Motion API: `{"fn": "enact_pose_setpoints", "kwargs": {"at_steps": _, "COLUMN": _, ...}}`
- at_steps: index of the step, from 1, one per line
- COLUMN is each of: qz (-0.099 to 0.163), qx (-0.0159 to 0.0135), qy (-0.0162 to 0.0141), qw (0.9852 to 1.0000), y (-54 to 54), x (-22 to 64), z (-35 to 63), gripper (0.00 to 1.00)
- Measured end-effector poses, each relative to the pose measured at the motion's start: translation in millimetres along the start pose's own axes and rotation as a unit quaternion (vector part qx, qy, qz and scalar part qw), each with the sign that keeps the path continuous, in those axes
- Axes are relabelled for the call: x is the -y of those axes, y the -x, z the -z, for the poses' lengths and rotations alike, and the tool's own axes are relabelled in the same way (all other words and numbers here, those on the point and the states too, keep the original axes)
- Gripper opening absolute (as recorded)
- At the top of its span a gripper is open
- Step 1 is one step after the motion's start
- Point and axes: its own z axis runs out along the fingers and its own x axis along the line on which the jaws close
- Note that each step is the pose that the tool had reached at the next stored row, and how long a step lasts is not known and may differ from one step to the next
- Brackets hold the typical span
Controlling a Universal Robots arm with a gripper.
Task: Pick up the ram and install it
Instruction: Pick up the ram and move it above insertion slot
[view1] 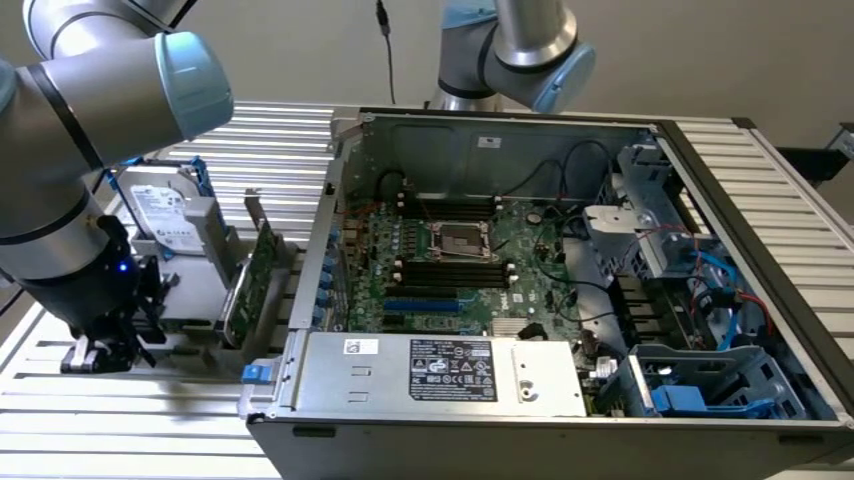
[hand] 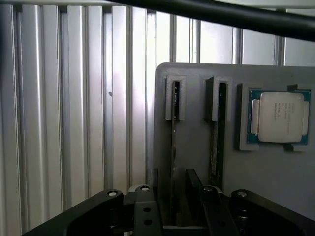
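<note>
One ram within the spread hand

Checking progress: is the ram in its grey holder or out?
In: two ram sticks stand on edge in the grey holder's slots, none lifted.

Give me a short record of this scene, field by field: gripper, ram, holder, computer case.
gripper: open, empty, poised over the holder
ram: one stick standing on edge in a holder slot, closest to the gripper; second stick in the neighbouring slot
holder: grey block on the slatted table, also carrying a processor
computer case: open, motherboard exposed, to the exterior view's right of the holder
</note>
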Motion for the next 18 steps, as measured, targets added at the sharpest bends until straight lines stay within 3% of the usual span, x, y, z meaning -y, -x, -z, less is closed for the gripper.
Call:
{"fn": "enact_pose_setpoints", "kwargs": {"at_steps": 10, "qz": 0.022, "qx": -0.0006, "qy": 0.0003, "qw": 0.9998, "y": -0.3, "x": 0.0, "z": 0.1, "gripper": 0.36}}
{"fn": "enact_pose_setpoints", "kwargs": {"at_steps": 12, "qz": 0.022, "qx": -0.0006, "qy": 0.0003, "qw": 0.9998, "y": -0.3, "x": 0.0, "z": 0.1, "gripper": 0.34}}
{"fn": "enact_pose_setpoints", "kwargs": {"at_steps": 13, "qz": 0.022, "qx": -0.0006, "qy": 0.0003, "qw": 0.9997, "y": -0.3, "x": 0.0, "z": 0.1, "gripper": 0.27}}
{"fn": "enact_pose_setpoints", "kwargs": {"at_steps": 17, "qz": 0.023, "qx": -0.0004, "qy": 0.0002, "qw": 0.9997, "y": -0.2, "x": 0.0, "z": 0.0, "gripper": 0.25}}
{"fn": "enact_pose_setpoints", "kwargs": {"at_steps": 18, "qz": 0.023, "qx": -0.0002, "qy": 0.0002, "qw": 0.9997, "y": -0.2, "x": 0.0, "z": 0.0, "gripper": 0.18}}
